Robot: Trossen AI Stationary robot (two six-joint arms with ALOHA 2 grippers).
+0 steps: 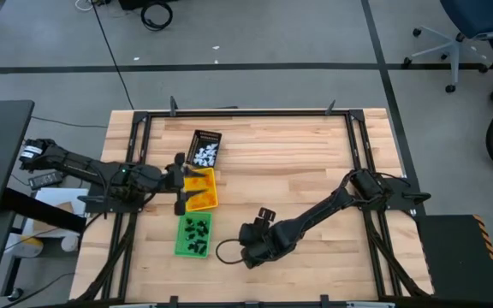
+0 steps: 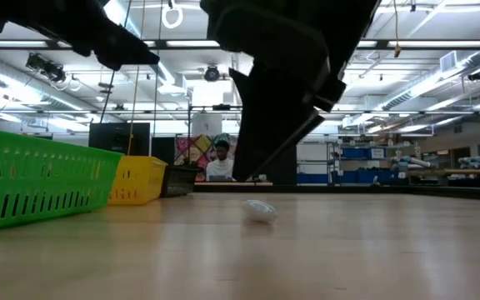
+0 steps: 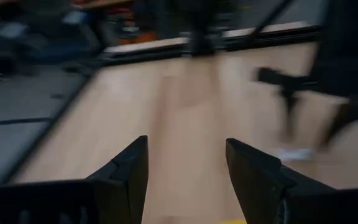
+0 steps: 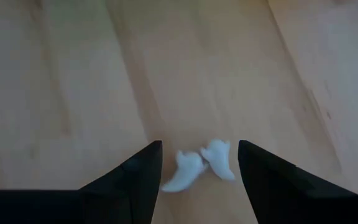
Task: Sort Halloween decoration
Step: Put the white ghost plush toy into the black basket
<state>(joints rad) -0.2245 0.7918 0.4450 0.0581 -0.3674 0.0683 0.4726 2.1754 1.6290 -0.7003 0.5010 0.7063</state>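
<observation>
Two tiny white ghost-shaped trinkets (image 4: 201,165) of the Halloween decoration lie side by side on the bare wood. My right gripper (image 4: 199,144) hangs open just above them, slanting down, one finger on either side and touching neither. The low view shows one white trinket (image 2: 261,210) on the table under that gripper (image 2: 257,167). In the high view the right gripper (image 1: 262,221) hides them. My left gripper (image 1: 181,182) is open and nearly level at the yellow tray's left edge, holding nothing (image 3: 187,140).
Three trays stand in a row left of centre: a black one (image 1: 216,135) with white trinkets, a yellow one (image 1: 202,202), and a green one (image 1: 181,248) with black trinkets. A black frame (image 1: 246,112) rims the table. A person sits far behind the table (image 2: 220,160).
</observation>
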